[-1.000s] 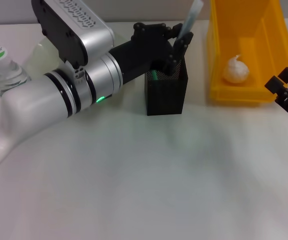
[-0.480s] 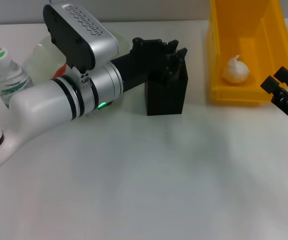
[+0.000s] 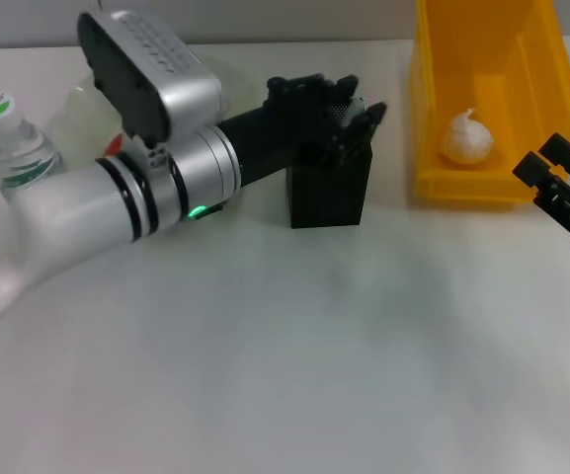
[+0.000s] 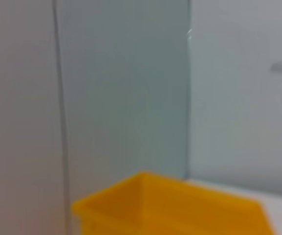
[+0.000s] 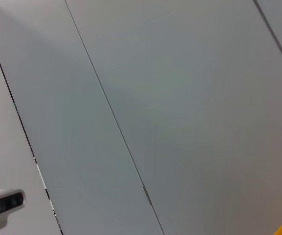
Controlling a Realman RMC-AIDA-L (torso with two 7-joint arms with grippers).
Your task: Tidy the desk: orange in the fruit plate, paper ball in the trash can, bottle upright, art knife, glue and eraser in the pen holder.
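Head view first: the left arm is stretched across the counter (image 3: 285,375) with its left claw (image 3: 349,123) right over the mouth of the pen holder (image 3: 330,193), the black mesh cup sitting mid-counter. The fingers look spread apart with nothing between them, so I'd call it let go. Whatever sits inside the cup I can't make out from here, the claw covers the opening. The paper ball (image 3: 465,138) is lying in the yellow trash can (image 3: 443,188) off to the right. The bottle (image 3: 13,143) stands upright at the far left, white cap up. The fruit plate (image 3: 72,114) is mostly hidden behind the arm, with a sliver of the orange (image 3: 113,146) peeking out beside the arm's elbow. The right claw (image 3: 564,190) hangs at the right edge, just near of the trash can, fingers apart and empty, looking parked.

The relation that matters, as I see it: the pen holder is straight below the left claw, so that claw's way out is up and back toward the left, and it's the arm nearer to the cup by far.

Left wrist view: just a pale wall and the trash can's (image 4: 170,205) yellow rim, no fingers showing.

Right wrist view: wall panels, the other arm's camera at lower left and a corner of the yellow trash can at lower right.
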